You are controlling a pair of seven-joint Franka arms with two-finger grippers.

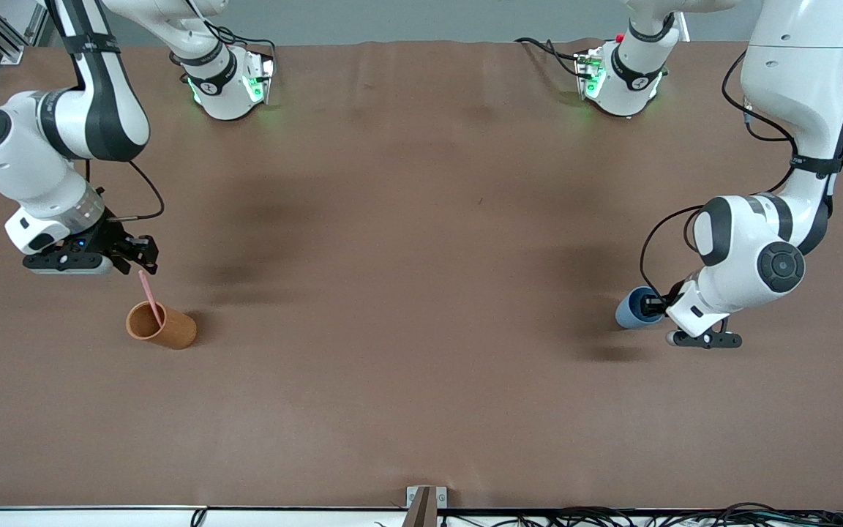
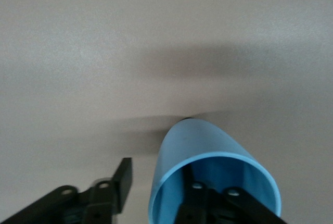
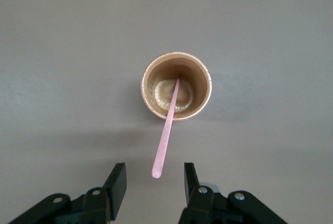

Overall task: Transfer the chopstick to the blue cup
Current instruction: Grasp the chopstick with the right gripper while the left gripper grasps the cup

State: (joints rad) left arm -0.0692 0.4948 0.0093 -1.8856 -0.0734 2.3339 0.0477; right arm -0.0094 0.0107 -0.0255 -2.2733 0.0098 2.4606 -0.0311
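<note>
The brown table (image 1: 421, 307) carries two cups, one at each end. Toward the right arm's end, well in from the table edge, an orange-brown cup (image 1: 162, 326) stands upright. The chopstick (image 1: 150, 295) stands in it, its lower end on the cup's bottom and its shaft leaning against the rim, so that its upper end rises out of the cup. The right wrist view looks straight down into this cup (image 3: 177, 87) and shows the pale pink stick (image 3: 165, 136) slanting out over the rim.

The right gripper (image 1: 136, 262) hangs over the table just above the stick's upper end. Its fingers (image 3: 115, 187) are spread apart, one on each side of the stick's tip, and do not touch it; the gripper holds nothing.

Toward the left arm's end, well in from that end's edge, the blue cup (image 1: 635, 307) stands on the table. The left gripper (image 1: 659, 306) is at its rim. In the left wrist view one finger reaches inside the cup (image 2: 200, 153) and the other finger (image 2: 123, 181) stands outside, clear of the wall with a gap showing. The gripper (image 2: 161, 193) straddles the cup's wall, parted and not clamped on it.
</note>
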